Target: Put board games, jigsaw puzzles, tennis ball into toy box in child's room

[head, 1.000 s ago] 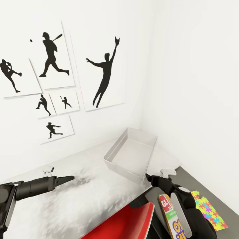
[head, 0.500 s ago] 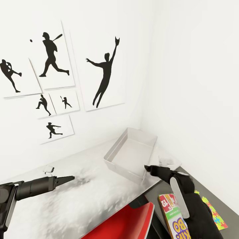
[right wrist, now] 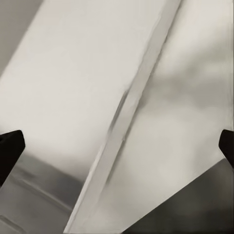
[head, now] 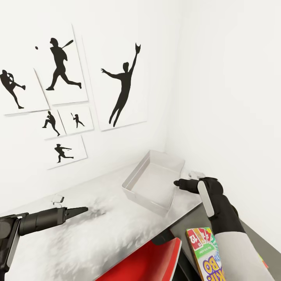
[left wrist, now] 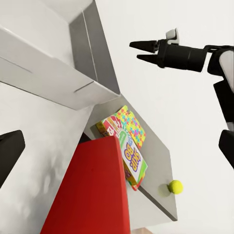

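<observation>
Beside the shallow light-grey toy box [head: 154,180], the right gripper [head: 176,182] has moved back along the box's right side, jaws wide open, empty; nothing is boxed yet. Left gripper [head: 83,210]: open and empty over the table.

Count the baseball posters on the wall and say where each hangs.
6, all on the left wall: pitcher far left, batter, leaping catcher nearest the corner, two small ones below the batter, one lowest. More may lie beyond the picture's edge.

The toy box [head: 154,182] sits on the table [head: 97,230] at the far right corner; the SKIP-BO game [head: 206,249] lies nearer, to its right.
</observation>
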You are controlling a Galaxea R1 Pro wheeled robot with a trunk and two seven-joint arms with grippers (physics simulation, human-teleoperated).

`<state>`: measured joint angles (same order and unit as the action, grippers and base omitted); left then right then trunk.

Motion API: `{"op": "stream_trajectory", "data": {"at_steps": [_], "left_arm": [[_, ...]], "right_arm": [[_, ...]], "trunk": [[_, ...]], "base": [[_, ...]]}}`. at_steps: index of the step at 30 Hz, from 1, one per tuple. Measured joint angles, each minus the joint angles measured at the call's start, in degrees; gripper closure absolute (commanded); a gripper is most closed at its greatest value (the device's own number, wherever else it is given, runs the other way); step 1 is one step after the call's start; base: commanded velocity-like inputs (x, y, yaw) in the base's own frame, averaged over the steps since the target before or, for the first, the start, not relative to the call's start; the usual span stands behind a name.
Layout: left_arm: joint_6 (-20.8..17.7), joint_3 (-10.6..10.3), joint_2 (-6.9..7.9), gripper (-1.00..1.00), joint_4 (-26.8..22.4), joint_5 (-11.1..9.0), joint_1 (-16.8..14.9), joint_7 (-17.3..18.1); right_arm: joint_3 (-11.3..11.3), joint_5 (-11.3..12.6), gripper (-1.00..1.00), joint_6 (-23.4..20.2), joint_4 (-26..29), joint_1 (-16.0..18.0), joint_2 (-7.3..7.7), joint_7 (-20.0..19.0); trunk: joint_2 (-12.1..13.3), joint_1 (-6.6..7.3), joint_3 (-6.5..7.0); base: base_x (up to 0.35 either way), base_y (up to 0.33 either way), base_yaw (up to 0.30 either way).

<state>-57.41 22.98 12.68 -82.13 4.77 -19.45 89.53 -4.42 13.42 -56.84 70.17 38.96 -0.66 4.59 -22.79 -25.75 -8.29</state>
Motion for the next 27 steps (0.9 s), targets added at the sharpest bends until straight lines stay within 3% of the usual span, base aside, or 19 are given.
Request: {"op": "stream_trajectory", "data": {"at_steps": [3, 9, 12, 13, 16, 22, 27], "left_arm": [[0.0, 0.0, -0.01, -1.0, 0.0, 0.0, 0.0, 0.0], [-0.5, -0.1, -0.14, -1.0, 0.0, 0.0, -0.1, 0.0], [-1.0, -1.4, -1.63, -1.0, 0.1, 0.1, -0.7, 0.0], [-1.3, -2.4, -2.98, -1.0, 0.2, 0.2, -1.1, 0.0], [-1.5, -3.4, -4.78, -1.0, 0.4, 0.9, -3.0, -1.2], [-1.8, -4.9, -11.44, -1.0, 6.7, 2.9, -11.2, -11.0], [-1.6, -5.3, -15.25, -1.0, 19.8, 3.3, -20.5, -24.2]], "right_arm": [[-1.3, -0.1, -1.0, 0.1, -5.8, 2.4, 0.05, 1.2], [-2.4, -0.2, -1.0, 0.6, -8.8, 3.6, 0.07, 1.9], [-2.5, -0.1, -1.0, 1.2, -9.3, 3.7, 0.03, 2.2], [-2.5, -0.1, -1.0, 1.3, -9.3, 3.8, 0.02, 2.2], [-2.4, -0.1, -1.0, 1.3, -9.3, 3.8, 0.01, 2.3], [-2.2, -0.2, -1.0, 1.4, -9.1, 3.9, -0.04, 2.3], [-2.1, -0.1, -1.0, 1.3, -9.0, 4.0, -0.16, 2.3]], "trunk": [[0.0, 0.0, 0.0], [0.0, 0.0, 0.0], [0.0, 0.0, 0.0], [0.0, 0.0, 0.0], [0.0, 0.0, 0.0], [0.0, 0.0, 0.0], [0.0, 0.0, 0.0]], "base": [[0.0, 0.0, 0.0], [0.0, 0.0, 0.0], [0.0, 0.0, 0.0], [0.0, 0.0, 0.0], [0.0, 0.0, 0.0], [0.0, 0.0, 0.0], [0.0, 0.0, 0.0]]}}
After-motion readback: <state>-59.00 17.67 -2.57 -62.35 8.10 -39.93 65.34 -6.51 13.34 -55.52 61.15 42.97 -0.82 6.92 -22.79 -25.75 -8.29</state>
